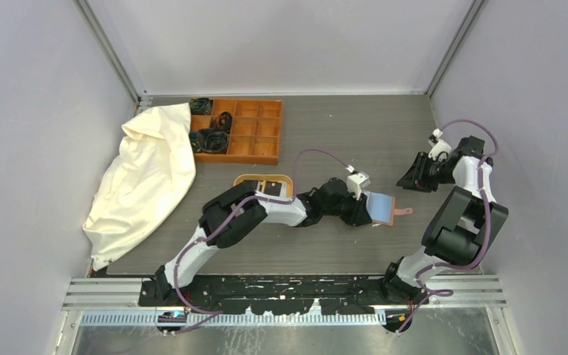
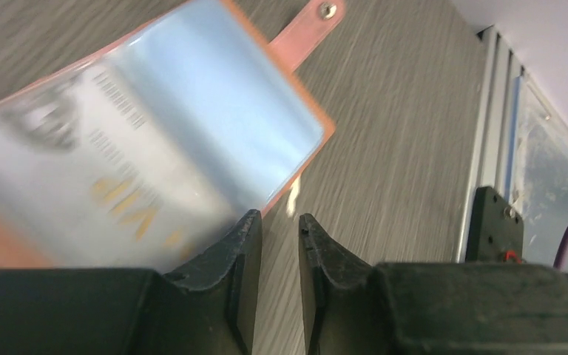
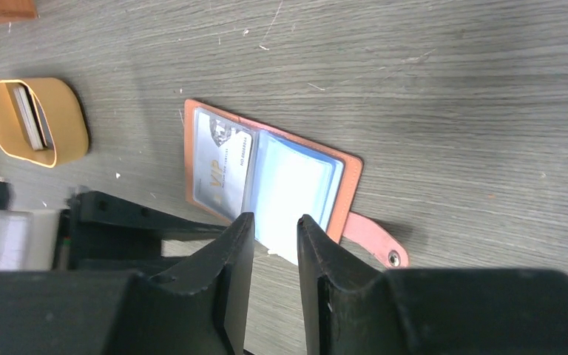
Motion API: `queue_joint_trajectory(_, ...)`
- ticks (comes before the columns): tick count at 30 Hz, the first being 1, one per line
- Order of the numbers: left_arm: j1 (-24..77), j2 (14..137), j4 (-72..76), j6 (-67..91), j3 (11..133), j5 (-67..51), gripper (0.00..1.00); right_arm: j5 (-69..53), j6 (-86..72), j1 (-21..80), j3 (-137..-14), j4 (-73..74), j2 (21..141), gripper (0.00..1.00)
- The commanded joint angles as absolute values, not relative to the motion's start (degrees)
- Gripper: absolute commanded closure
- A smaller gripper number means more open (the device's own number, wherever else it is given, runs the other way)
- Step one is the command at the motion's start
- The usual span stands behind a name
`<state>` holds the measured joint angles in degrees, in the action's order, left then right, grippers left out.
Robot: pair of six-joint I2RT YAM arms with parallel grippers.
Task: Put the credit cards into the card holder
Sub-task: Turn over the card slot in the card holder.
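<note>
Far off to the left of your left gripper (image 2: 277, 231) lies a white cloth (image 1: 142, 177). Next to the cloth sits an orange box (image 1: 255, 132) with black things in some of its bins. Nearer, but still on the left of that gripper, is the oval tray (image 3: 63, 122). Some cards (image 3: 29, 117) stand on edge inside it.

Your left gripper has its two fingers close together, with only a thin gap. Nothing is between them. The holder (image 3: 266, 181) lies flat and open on the table (image 3: 451, 96), right in front of this gripper. In the left wrist view, the holder's near edge comes up to the tip of one finger. You cannot tell if they touch.

One card (image 3: 222, 166) with gold letters sits in a clear sleeve on one half of the open holder. The other half shows pale blue sleeves. The strap (image 3: 373, 242) with its snap sticks out flat on the table, on the side away from your left gripper.

Your right gripper (image 3: 275, 231) is near the holder, on the strap side, and apart from it. Its fingers are close together too, with a thin gap, and they hold nothing. In its own view the open holder shows just past its tips, with the tray farther off to one side.
</note>
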<state>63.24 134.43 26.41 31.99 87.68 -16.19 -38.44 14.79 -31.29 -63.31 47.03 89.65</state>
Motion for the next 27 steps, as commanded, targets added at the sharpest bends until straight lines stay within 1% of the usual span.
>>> queue_joint_trajectory(1,60.60,119.36,34.34,27.07,78.26,-12.63,0.73,-40.33,18.28,-29.59,-63.70,49.52,91.63,0.66)
queue_joint_trajectory(8,56.60,98.97,36.41,20.14,60.23,-10.97,0.68,-32.49,18.83,-21.73,-64.27,49.56,96.89,0.64)
queue_joint_trajectory(13,54.16,83.49,33.85,16.28,47.74,-8.11,0.52,-25.87,19.28,-17.80,-65.23,49.74,101.96,0.62)
queue_joint_trajectory(15,53.78,77.21,31.85,14.47,43.16,-5.85,0.43,-23.85,19.40,-16.79,-65.34,49.61,103.07,0.62)
queue_joint_trajectory(18,52.98,68.98,29.59,13.51,36.96,-3.91,0.33,-21.55,19.42,-14.93,-65.51,49.09,104.24,0.62)
queue_joint_trajectory(20,52.49,63.89,28.49,13.94,33.48,-3.95,0.30,-19.90,19.27,-13.20,-65.84,48.91,105.00,0.62)
queue_joint_trajectory(24,52.12,58.22,27.90,16.52,27.22,-7.04,0.30,-15.93,18.93,-9.61,-66.92,48.33,105.35,0.61)
queue_joint_trajectory(27,52.04,55.63,28.46,19.36,23.61,-8.82,0.30,-13.27,19.00,-7.77,-68.19,48.36,103.18,0.61)
